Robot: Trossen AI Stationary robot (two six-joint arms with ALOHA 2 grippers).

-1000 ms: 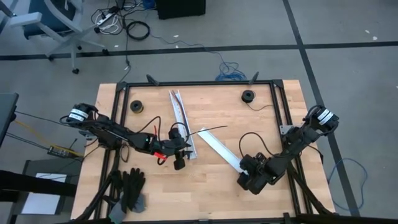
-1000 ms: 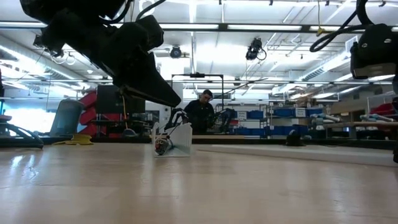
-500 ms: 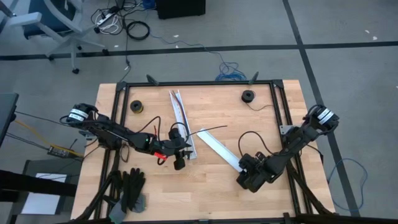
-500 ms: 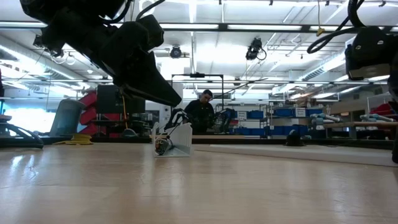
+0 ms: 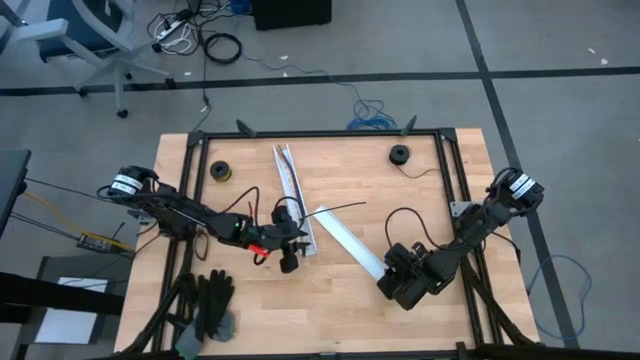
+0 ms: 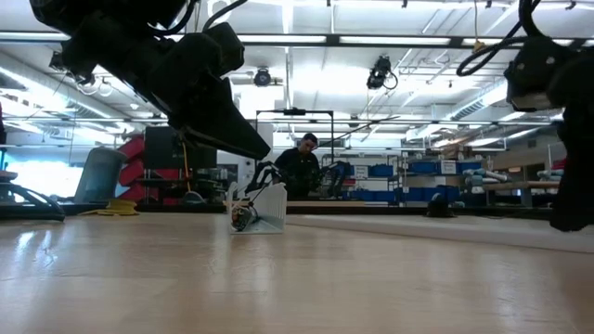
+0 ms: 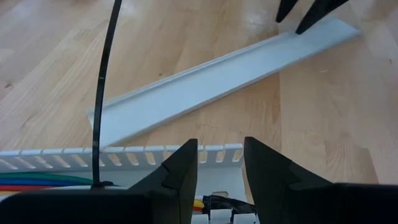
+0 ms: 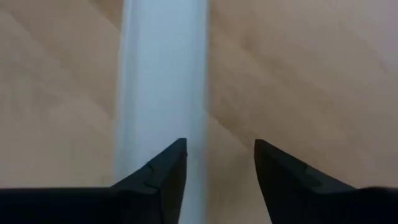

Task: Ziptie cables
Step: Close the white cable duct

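Near the tabletop's (image 5: 340, 290) middle, the cables (image 7: 37, 182) lie in the slotted channel (image 5: 293, 195), a black ziptie (image 7: 102, 93) standing up from them. The left hand (image 5: 288, 240) seems partly closed there, its hold unclear. The right hand (image 5: 388, 268), fingers apart, holds nothing at the white cover strip (image 5: 350, 240). Bundling is underway; next comes grabbing the cover strip.

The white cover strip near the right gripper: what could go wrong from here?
1. The right gripper is at one end of the white cover strip, open; the strip lies off-centre between its fingers, so a grab may miss or flip it.
2. A swinging strip might knock the black zip tie above the cables.
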